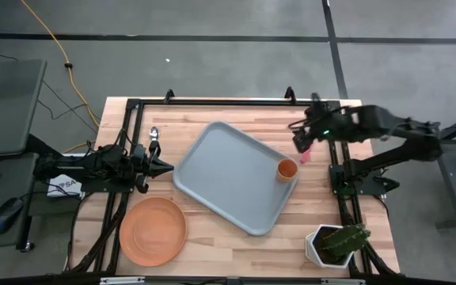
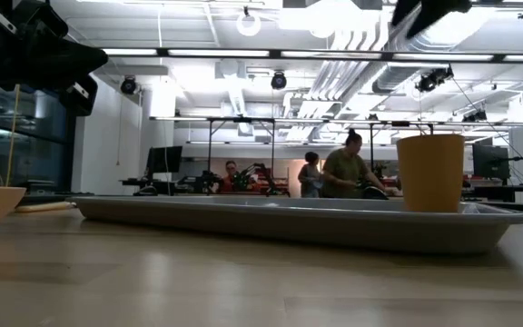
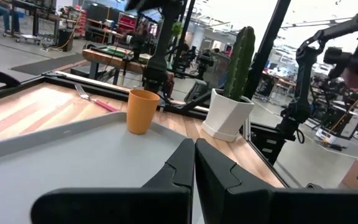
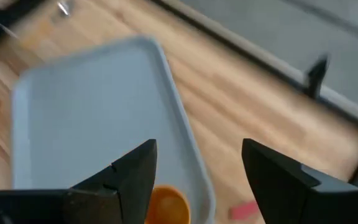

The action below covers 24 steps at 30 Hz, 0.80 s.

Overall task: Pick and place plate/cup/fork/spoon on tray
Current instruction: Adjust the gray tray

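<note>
Jaws wide on the right gripper (image 4: 197,180), hovering above the fork (image 1: 305,153) beside the tray (image 1: 228,170), pink handle pointing away from it; left gripper (image 1: 167,167) shut.

Both arms are dark, nearly black, with bulky jointed links. The right arm (image 1: 386,127) shows a small green light near its wrist, possibly an indicator. Fingers (image 4: 129,177) are matte black wedges.
</note>
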Motion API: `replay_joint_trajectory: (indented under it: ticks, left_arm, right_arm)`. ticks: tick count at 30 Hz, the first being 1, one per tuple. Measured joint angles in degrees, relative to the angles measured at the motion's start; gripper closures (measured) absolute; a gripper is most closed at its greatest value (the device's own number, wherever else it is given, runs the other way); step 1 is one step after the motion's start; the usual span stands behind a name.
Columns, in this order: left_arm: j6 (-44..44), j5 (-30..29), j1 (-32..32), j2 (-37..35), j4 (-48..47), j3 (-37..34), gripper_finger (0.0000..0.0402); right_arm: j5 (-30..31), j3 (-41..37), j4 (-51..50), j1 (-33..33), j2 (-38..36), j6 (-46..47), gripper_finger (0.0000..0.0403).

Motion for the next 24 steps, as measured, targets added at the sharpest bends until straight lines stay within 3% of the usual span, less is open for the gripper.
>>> replay_joint_trajectory:
  ticks: [6, 13, 16, 22, 24]
  left_arm:
    - [0.0, -0.4, 0.0, 0.0, 0.0, 0.0, 0.0401]
    - [-7.7, -0.7, 0.0, 0.0, 5.2, 0.0, 0.0401]
    - [-10.1, -0.8, 0.0, 0.0, 10.8, 0.0, 0.0401]
    - [-14.7, -1.9, 0.0, 0.0, 22.5, 0.0, 0.0401]
    - [-15.6, -5.0, 0.0, 0.0, 25.7, 0.0, 0.0401]
  right_arm:
    - [4.1, 3.4, 0.2, 0.0, -4.9, -7.2, 0.0208]
    - [2.5, -7.2, 5.3, 0.0, -14.3, -0.6, 0.0333]
    - [-0.3, -13.8, 14.7, 0.0, -17.9, 2.0, 0.0390]
    - [-2.2, -25.8, 45.0, 0.0, -18.7, 1.9, 0.0395]
    - [-2.0, -28.2, 52.5, 0.0, -17.3, 1.6, 0.0400]
